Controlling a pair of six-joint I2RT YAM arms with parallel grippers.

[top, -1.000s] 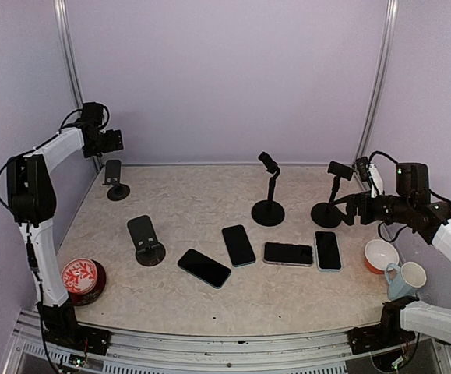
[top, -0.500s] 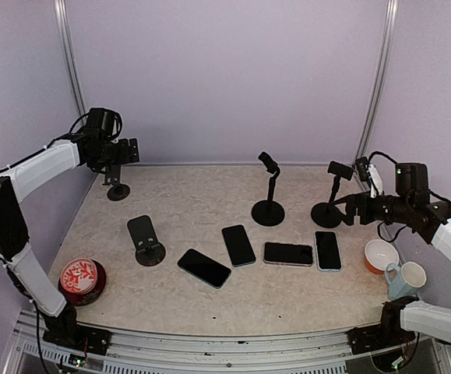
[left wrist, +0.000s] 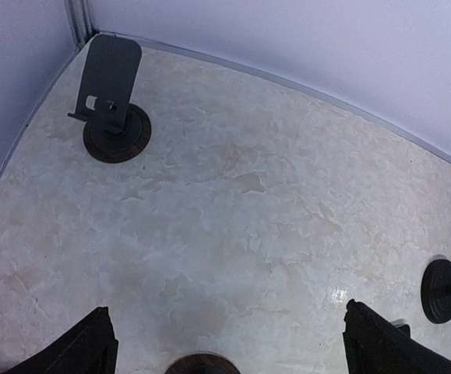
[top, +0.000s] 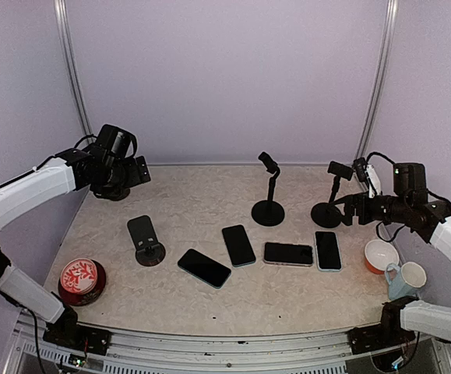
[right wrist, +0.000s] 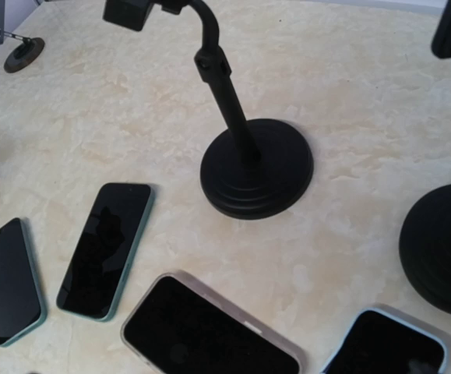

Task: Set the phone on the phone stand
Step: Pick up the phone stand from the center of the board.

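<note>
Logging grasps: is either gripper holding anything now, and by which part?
Nothing is held; the black left gripper and black right gripper are both open and empty.

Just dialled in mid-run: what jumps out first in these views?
Four dark phones lie flat in a loose row across the table's middle, none on a stand. Behind them two gooseneck stands rise empty, and a flat-plate stand sits to their left. A red tin marks the near-left corner; a bowl and mug crowd the right edge.
</note>
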